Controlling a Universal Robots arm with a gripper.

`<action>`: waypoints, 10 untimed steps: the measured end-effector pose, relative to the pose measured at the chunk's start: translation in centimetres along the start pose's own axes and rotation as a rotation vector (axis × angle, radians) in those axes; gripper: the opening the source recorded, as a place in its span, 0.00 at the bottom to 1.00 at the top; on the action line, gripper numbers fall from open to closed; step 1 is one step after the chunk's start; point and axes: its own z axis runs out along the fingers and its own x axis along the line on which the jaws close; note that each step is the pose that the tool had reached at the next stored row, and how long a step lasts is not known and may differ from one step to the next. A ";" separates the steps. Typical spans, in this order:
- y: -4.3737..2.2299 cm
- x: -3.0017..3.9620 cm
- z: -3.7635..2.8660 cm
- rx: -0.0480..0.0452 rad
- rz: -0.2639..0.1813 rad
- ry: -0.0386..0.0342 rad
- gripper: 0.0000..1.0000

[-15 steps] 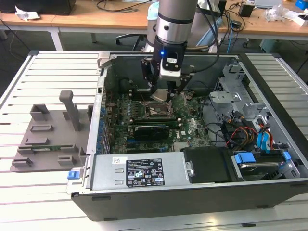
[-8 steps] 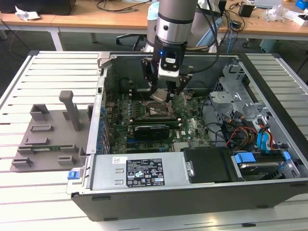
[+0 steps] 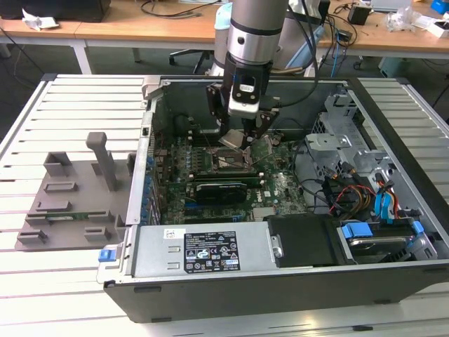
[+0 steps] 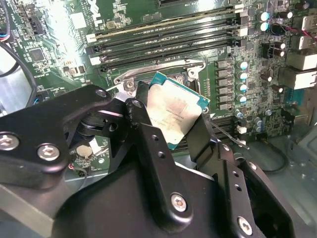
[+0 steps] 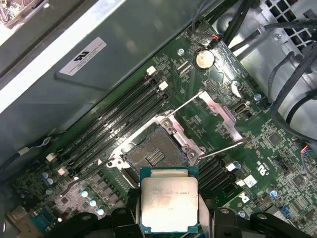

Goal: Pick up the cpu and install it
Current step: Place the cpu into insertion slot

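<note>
**Cpu** (image 5: 169, 199): flat square chip, silvery top, pale green edge. Gripped by two opposite edges between the closed black fingers (image 4: 146, 139). This probably keeps the underside clear for seating. It sits at the centre of the exterior view, tilted, just above the board and not yet seated.

**Socket** (image 5: 156, 154): just beside the cpu, its contact field bare. The metal plate (image 5: 218, 110) is swung back and the thin lever (image 5: 220, 148) released, seemingly to leave the opening free for the chip.

**Board** (image 3: 280, 191): green, lying flat on the case floor. It carries long black memory slots (image 5: 116, 121) beside the socket and a coin battery (image 5: 202, 59).

**Case** (image 3: 280, 284): open box on its side, mid-frame in the exterior view. It holds the board, a metal drive cage (image 3: 340, 133) and bundled cables (image 3: 351, 196) toward the exterior view's right.

**Tray** (image 3: 70, 203): grey, with upright posts, on the slatted counter (image 3: 42, 288) at the exterior view's left, right beside the case.
</note>
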 end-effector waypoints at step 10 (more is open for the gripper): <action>0.00 0.00 0.07 -0.0007 0.064 0.0046 0.55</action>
